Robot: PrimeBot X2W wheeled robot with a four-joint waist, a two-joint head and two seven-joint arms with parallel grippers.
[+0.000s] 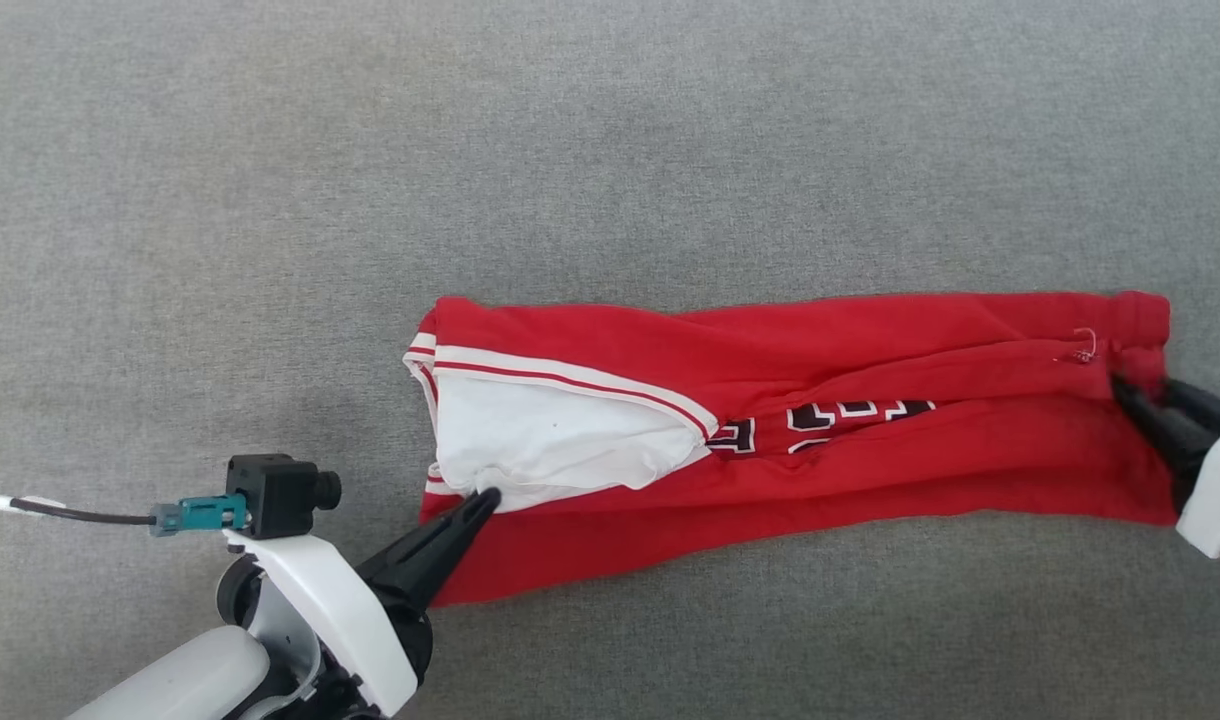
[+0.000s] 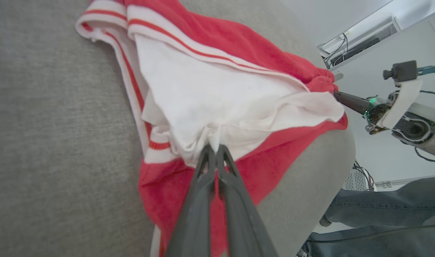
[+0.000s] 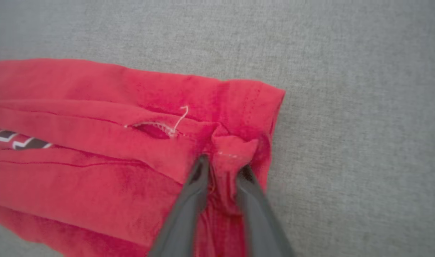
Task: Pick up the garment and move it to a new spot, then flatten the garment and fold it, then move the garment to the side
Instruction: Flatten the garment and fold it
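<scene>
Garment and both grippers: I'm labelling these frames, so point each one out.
garment (image 1: pixel 870 470), head view, red lower fold.
left gripper (image 2: pixel 215 147), left wrist view, shut fingertips pinching white sleeve.
right gripper (image 3: pixel 224 163), right wrist view, between parted fingertips at red hem.

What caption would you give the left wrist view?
Left end effector pinching the white sleeve of the red shirt on a grey surface.

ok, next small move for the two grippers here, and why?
Probably open the left gripper and lift both clear: the garment lies flat as a folded strip, left jaws pinch the white sleeve, the right gripper has jaws parted around the hem.
</scene>
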